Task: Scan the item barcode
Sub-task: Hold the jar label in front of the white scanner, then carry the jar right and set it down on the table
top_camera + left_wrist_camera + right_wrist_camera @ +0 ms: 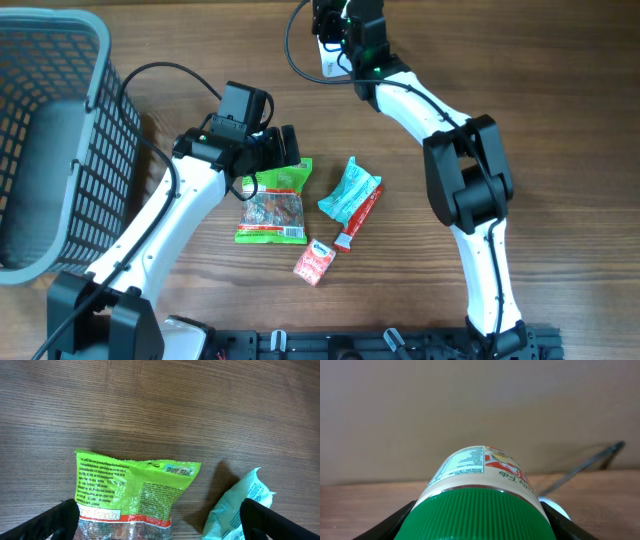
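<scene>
Broadly, the wooden surface (560, 120) carries a grey mesh basket (70, 215) at its left end. My right claw (477, 525) is out at the far edge, well apart from the packets, with a finger on either side of a jar (480, 467), pinching it. Its ribbed green screw lid (480, 510) faces my wrist camera. The body wears a cream label with a panel of fine print beside a red and yellow graphic with lettering.

My left claw (160, 522) hangs spread wide over a green snack bag (135, 485), one finger on each side of it. Just right of the bag lies a teal pouch (350, 190), with a red tube (360, 220) alongside it and a small red carton (314, 262) nearest me.
</scene>
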